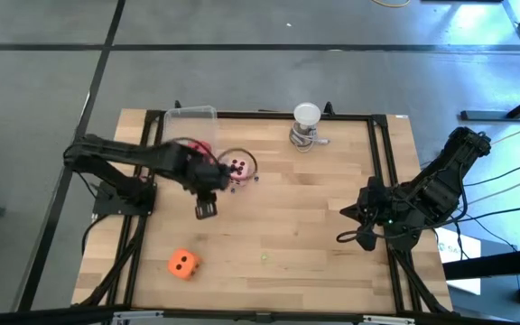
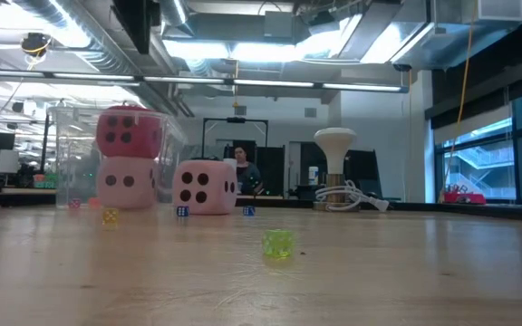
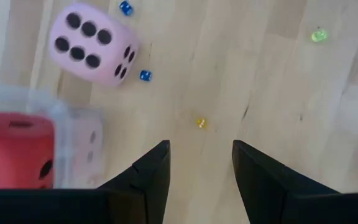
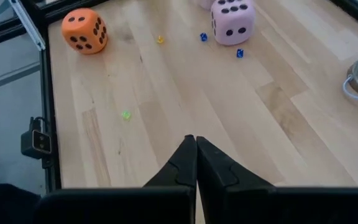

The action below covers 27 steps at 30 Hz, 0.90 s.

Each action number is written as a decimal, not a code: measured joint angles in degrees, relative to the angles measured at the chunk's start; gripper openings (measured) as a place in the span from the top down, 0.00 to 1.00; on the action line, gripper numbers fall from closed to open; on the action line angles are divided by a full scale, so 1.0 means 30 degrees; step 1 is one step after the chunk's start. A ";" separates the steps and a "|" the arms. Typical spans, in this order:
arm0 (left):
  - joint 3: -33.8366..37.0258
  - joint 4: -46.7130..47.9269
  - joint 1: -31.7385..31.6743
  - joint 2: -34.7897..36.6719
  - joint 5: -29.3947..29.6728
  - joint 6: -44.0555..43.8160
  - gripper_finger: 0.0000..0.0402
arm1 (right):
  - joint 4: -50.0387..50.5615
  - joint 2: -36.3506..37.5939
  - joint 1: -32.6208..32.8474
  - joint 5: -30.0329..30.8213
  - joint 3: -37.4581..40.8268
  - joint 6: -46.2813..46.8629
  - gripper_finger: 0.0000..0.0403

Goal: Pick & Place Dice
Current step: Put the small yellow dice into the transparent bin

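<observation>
- Nearest the low camera lies a tiny green die [image 2: 277, 244] on the bare wooden table [image 2: 406, 272].
- Behind it a pale pink die [image 2: 206, 187] sits alone on the wood, with two small blue dice [image 2: 181, 211] just beside it.
- Red die [image 2: 128, 132] rests stacked on the second pale pink die [image 2: 126, 182], both beside or within a clear plastic box [image 2: 71, 154]; which, cannot be told.
- Orange die [image 1: 182, 264] lies well apart, near the table's front left corner.
- Left gripper [image 1: 205, 209] hovers over the wood near the stack, fingers [image 3: 151, 171] apart and holding nothing.
- Right gripper [image 1: 357, 240] waits at the table's right edge, fingers [image 4: 182, 162] pressed together, empty.
- White round-topped object [image 1: 306, 125] on a metal base stands at the far edge.
- Far off in the room a person [image 2: 240, 167] is visible.
</observation>
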State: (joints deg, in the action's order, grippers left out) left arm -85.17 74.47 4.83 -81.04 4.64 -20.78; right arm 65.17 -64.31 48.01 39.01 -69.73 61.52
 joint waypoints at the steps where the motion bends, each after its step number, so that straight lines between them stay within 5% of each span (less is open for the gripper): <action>1: 0.0000 -0.0187 0.0284 -0.0331 0.0231 0.0000 0.60 | -0.0003 0.0000 0.0000 0.0174 0.0000 0.0001 0.99; 18: 0.0062 -0.0264 0.2399 -0.5785 -0.0356 0.1014 0.52 | 0.0016 -0.0560 0.0000 -0.0396 0.0007 -0.0087 0.74; 27: 0.4985 -0.5125 0.2684 -0.3446 0.0488 -0.1873 0.52 | 0.0012 -0.1158 0.0000 -0.0853 0.0005 0.0291 0.70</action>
State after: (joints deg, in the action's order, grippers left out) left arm -70.21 59.10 12.88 -91.38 6.11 -26.39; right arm 65.21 -67.79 48.01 36.45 -69.72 62.39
